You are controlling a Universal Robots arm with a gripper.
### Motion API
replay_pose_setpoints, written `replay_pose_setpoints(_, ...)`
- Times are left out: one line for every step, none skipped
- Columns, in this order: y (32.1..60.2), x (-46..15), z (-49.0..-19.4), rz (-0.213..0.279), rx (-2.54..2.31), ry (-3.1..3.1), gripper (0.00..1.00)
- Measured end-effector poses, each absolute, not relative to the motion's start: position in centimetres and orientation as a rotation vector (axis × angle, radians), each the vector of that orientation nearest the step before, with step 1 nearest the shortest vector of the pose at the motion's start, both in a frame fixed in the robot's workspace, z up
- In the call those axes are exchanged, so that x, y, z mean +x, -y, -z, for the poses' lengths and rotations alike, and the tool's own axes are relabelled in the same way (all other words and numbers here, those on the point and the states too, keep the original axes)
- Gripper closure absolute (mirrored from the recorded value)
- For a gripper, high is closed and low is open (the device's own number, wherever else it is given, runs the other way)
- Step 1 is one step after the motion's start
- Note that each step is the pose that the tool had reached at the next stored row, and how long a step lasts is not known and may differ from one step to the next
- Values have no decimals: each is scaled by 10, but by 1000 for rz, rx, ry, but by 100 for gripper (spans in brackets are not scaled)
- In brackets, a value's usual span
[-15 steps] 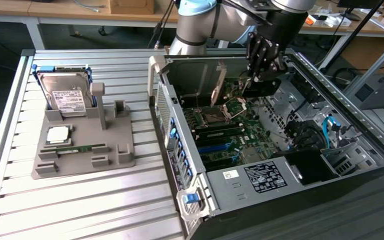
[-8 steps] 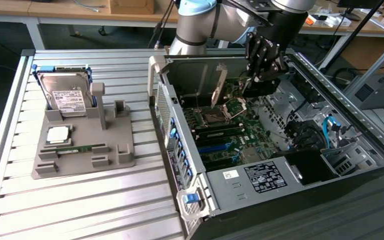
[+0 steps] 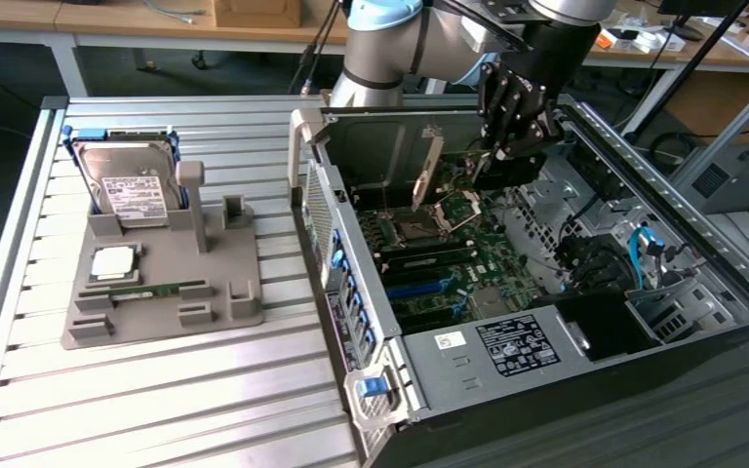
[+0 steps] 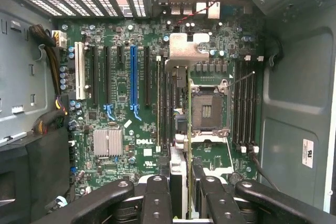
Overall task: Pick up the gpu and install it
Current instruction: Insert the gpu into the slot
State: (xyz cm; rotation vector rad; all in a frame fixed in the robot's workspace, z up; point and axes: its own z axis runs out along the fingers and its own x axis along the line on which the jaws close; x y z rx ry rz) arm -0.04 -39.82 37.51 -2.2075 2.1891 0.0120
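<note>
Wrist view: black gripper (image 4: 181,192) clamps thin green gpu (image 4: 189,129) edge-on.

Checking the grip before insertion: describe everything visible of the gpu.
The gpu is seen edge-on in the wrist view: a thin green card with a silver metal part near the fingers. The gripper is closed on it, a finger on each face. It hangs upright inside the open computer case, above the motherboard next to the empty CPU socket, apparently not seated in any slot.

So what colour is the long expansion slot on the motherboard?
Blue; the long expansion slot stands out on the green motherboard in the wrist view.
</note>
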Motion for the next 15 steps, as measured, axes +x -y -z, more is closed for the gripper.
replay_pose_setpoints(399, 0, -375, -12, -2208, -2189, 73)
replay_pose_setpoints(400, 0, -375, -12, -2208, -2189, 73)
replay_pose_setpoints(400, 0, -375, -12, -2207, -2189, 73)
replay_pose_setpoints(401, 0, -375, -12, -2208, -2189, 73)
replay_pose_setpoints(402, 0, -375, -12, -2207, -2189, 73)
replay_pose_setpoints(402, 0, -375, -12, -2207, -2189, 73)
replay_pose_setpoints(403, 0, -375, -12, -2208, -2189, 73)
replay_pose_setpoints(404, 0, -375, -12, -2207, -2189, 73)
replay_pose_setpoints(405, 0, -375, -12, -2207, -2189, 73)
replay_pose_setpoints(406, 0, -375, -12, -2207, -2189, 73)
replay_pose_setpoints(407, 0, -375, -12, -2207, -2189, 73)
replay_pose_setpoints(408, 0, -375, -12, -2207, -2189, 73)
replay_pose_setpoints(408, 0, -375, -12, -2207, -2189, 73)
replay_pose_setpoints(409, 0, -375, -12, -2207, -2189, 73)
replay_pose_setpoints(409, 0, -375, -12, -2207, -2189, 73)
